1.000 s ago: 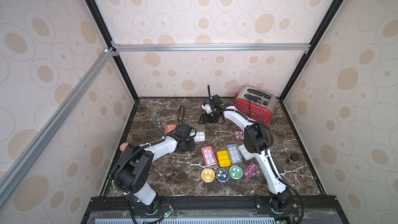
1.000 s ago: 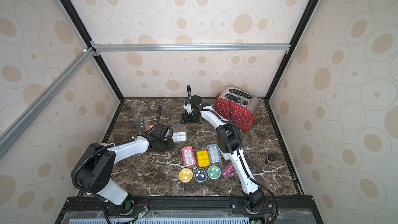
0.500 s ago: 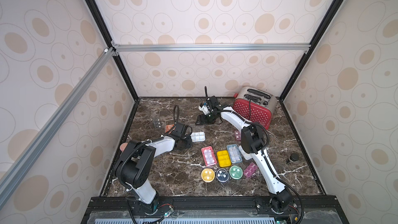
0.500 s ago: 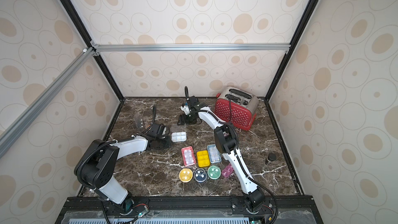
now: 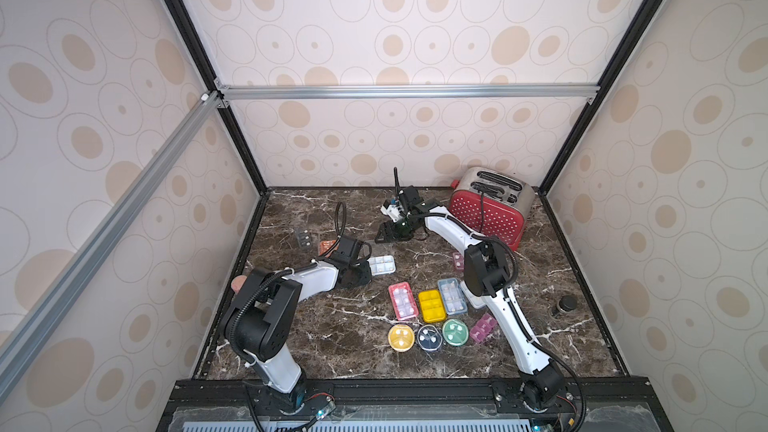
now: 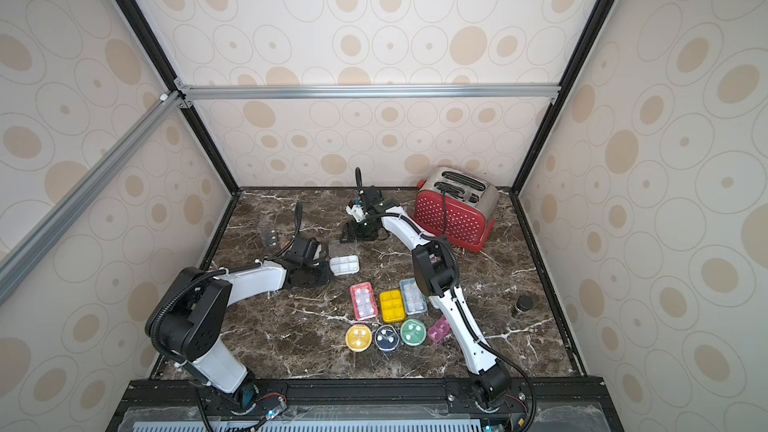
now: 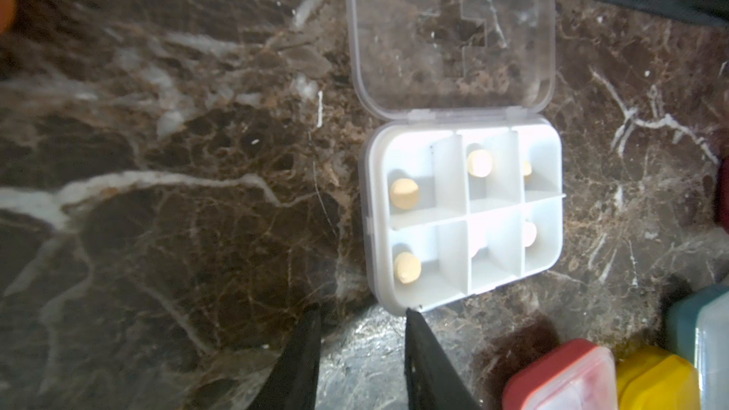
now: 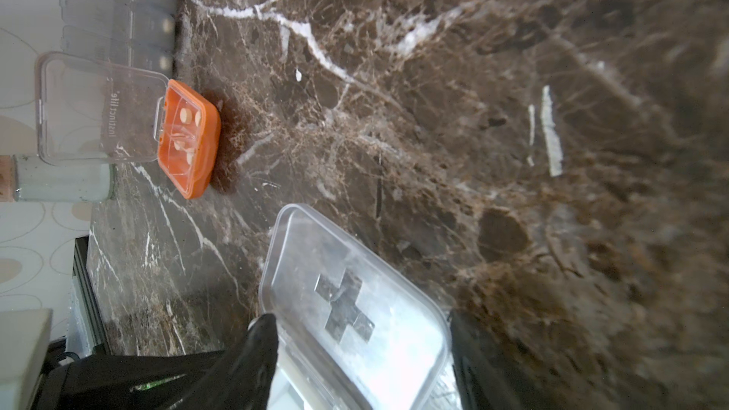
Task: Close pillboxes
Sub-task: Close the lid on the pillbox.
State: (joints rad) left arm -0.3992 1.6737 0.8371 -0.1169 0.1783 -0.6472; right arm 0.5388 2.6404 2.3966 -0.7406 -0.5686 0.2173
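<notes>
Pillboxes, assorted, lying on our dark marble bench [image 5: 332, 338]; we list by size.

1. Red toaster [image 5: 486, 211]: back right corner.
2. Left jaws: spread, nothing between them, one tip touching the near edge of the white pillbox [image 7: 461, 211].
3. Right jaws: spread, one finger on each side of the clear lid [image 8: 347, 301] of that box.
4. White pillbox: mid-bench, lid swung open, six compartments, tan tablets showing.
5. Red pillbox [image 5: 402, 301], yellow pillbox [image 5: 431, 305] and blue pillbox [image 5: 452, 296]: side by side nearer the front, lids down.
6. Orange pillbox [image 8: 189, 143]: left rear, lid raised, beside a grey pillbox [image 5: 303, 238].
7. Round yellow pillbox [image 5: 401, 337], round navy pillbox [image 5: 429, 337] and round green pillbox [image 5: 455, 331]: a row just in front of item 5.
8. Purple pillbox [image 5: 483, 328]: beside the green one.
9. Dark jar [image 5: 564, 305]: alone at the right edge.
</notes>
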